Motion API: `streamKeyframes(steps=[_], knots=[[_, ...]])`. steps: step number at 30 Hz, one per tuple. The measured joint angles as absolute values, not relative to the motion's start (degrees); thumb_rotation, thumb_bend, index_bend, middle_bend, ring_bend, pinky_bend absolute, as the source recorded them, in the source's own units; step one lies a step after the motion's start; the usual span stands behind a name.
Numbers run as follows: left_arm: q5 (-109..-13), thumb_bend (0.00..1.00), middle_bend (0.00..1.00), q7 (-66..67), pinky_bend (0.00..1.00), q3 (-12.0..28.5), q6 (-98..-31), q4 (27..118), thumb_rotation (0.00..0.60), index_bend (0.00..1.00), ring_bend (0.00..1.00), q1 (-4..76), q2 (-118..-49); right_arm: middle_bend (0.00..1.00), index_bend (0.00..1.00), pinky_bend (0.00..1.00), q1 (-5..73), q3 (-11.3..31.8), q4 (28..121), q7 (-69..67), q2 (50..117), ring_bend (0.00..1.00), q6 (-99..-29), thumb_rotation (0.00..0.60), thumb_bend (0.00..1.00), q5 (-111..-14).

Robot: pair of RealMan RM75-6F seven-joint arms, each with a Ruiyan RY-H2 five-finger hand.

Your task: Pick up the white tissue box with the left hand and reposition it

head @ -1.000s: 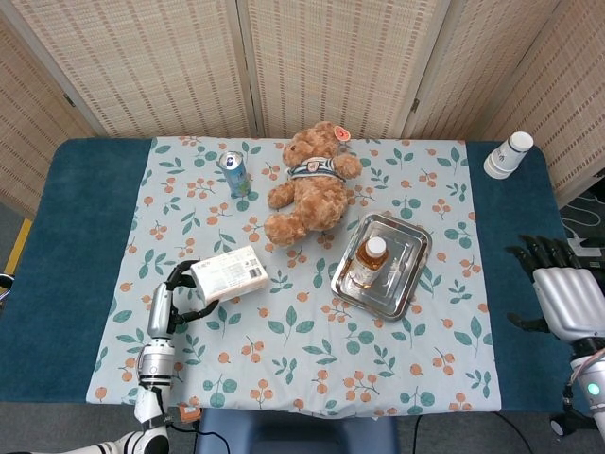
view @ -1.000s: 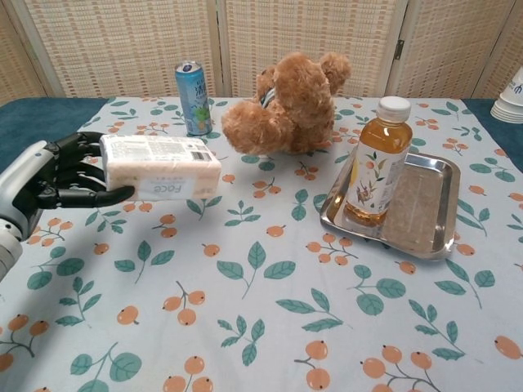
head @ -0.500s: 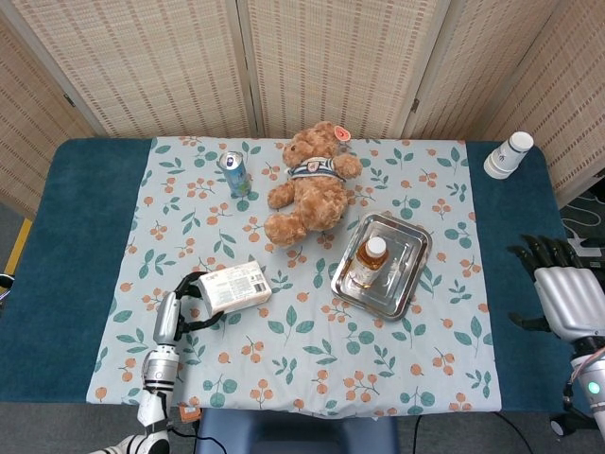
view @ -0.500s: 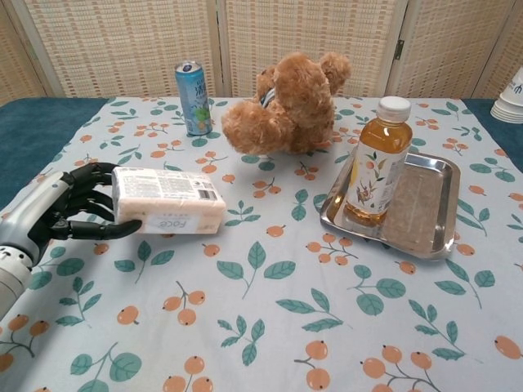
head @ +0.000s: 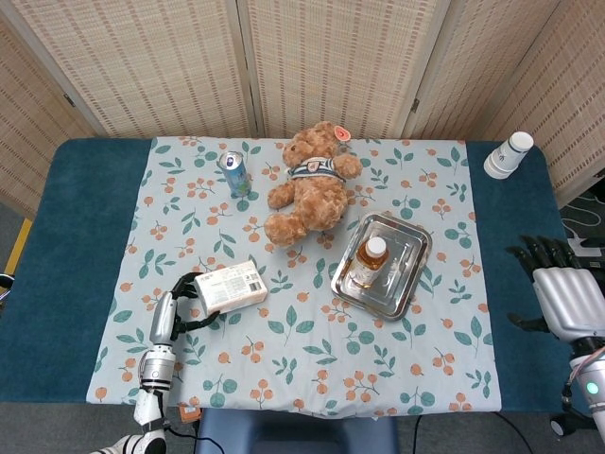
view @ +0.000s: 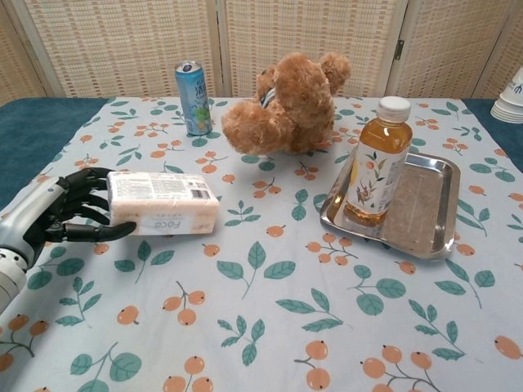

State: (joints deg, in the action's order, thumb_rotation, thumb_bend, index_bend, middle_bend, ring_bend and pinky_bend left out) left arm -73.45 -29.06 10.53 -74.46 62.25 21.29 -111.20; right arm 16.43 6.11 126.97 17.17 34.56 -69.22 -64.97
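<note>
The white tissue box lies flat on the floral cloth at the table's front left. My left hand grips its left end, dark fingers behind it and thumb along the front face. My right hand hovers past the table's right edge with its fingers spread and nothing in it; the chest view does not show it.
A teddy bear sits mid-table with a blue can to its left. A metal tray holds a tea bottle. Stacked paper cups stand at the far right corner.
My left hand carried the tissue box down, from held above the cloth to resting on it. The right hand stayed still.
</note>
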Motion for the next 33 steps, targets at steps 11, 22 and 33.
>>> streamKeyframes(steps=[11,22,33], knots=[[-74.2,0.07,0.2,-30.3,0.27,10.5,-72.9,63.5,0.6,0.06,0.11,20.7,-110.4,0.05,0.17,0.0,16.4,6.0,127.2,17.2,34.5,0.0,-69.2,0.6,0.12,-65.2],[-74.8,0.06,0.0,-31.0,0.14,10.7,-70.3,69.3,0.6,0.0,0.0,20.6,-106.2,0.05,0.18,0.0,16.1,5.9,127.6,16.4,33.9,0.0,-69.6,0.6,0.12,-66.3],[-76.9,0.06,0.0,-27.7,0.13,12.9,-73.0,79.7,0.6,0.0,0.0,20.5,-99.0,0.05,0.18,0.0,15.7,5.9,127.9,15.5,33.3,0.0,-70.0,0.6,0.12,-67.0]])
